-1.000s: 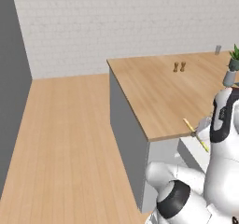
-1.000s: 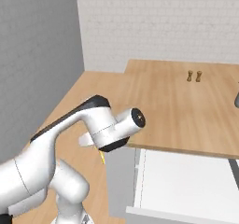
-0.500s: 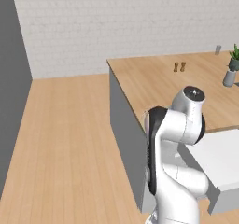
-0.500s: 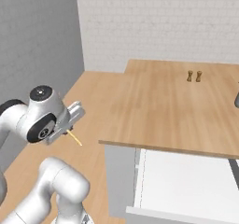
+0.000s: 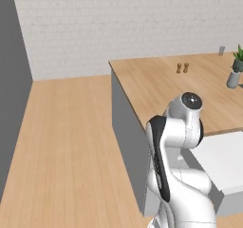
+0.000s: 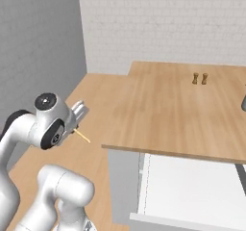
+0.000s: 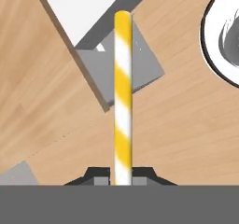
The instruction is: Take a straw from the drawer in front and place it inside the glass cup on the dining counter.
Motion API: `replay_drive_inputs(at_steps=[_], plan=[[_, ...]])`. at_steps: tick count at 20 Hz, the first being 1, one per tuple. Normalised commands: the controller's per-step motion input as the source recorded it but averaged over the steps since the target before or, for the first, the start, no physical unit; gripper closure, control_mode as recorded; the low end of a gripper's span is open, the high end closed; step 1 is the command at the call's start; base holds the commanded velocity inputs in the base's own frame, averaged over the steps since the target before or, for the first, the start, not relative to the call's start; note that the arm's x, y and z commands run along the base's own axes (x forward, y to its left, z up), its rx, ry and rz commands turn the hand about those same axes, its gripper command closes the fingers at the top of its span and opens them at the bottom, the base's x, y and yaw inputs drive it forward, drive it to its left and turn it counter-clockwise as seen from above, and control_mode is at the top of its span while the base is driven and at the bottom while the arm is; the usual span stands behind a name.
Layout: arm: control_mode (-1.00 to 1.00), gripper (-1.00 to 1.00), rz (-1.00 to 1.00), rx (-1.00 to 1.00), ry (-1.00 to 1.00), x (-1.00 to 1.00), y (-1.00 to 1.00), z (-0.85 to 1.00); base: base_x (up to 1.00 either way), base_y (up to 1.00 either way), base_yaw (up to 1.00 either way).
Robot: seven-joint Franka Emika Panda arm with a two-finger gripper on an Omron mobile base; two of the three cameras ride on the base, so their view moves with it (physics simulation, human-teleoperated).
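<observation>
Yellow and white stripes spiral up the straw [image 7: 122, 97], a thin straight stick that my gripper [image 6: 78, 112] is clenched on near its middle, so about half its length juts free on each side. I hold it off the left edge of the dining counter [image 6: 168, 114], out over the floor, with the drawer [image 6: 192, 186] pulled open below the near edge. I judge the risk is in the swing across: a fast turn could make so thin a stick slip or tilt in my fingers, or a free tip could catch the counter's edge.
</observation>
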Motion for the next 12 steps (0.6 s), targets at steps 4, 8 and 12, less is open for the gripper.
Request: replay_drive_inputs(at_steps=[4,8,12], plan=[[-1.00,1.00,0.10,0.00,-0.19,-0.11,0.00,-0.25,0.00,0.00,0.00],[-1.00,1.00,0.04,0.00,-0.26,-0.29,0.16,-0.03,0.00,0.00,0.00],[1.00,1.00,0.01,-0.02,-0.21,-0.31,0.29,0.00,-0.12,0.15,0.00]])
